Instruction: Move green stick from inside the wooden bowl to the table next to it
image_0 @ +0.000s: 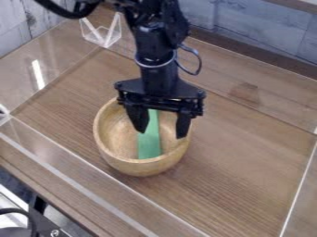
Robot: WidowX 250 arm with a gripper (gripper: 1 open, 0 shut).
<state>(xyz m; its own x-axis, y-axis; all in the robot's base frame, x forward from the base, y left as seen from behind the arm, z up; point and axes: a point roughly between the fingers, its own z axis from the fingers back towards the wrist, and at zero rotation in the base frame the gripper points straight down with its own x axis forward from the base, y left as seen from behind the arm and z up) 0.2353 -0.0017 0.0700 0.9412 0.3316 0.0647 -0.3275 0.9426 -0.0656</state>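
Hand (158,126) wide open, holding nothing, over wooden bowl (120,154), green stick (150,139) inside

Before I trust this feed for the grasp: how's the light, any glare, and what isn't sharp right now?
Camera view: light looks soft and even, no harsh glare on the table; the wooden bowl shows slight shading inside; the black gripper hides detail in its own dark tones; small image, fine edges soft throughout.

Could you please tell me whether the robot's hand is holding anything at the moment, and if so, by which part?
Nothing is held: the hand is open above the wooden bowl, and the green stick lies inside it.
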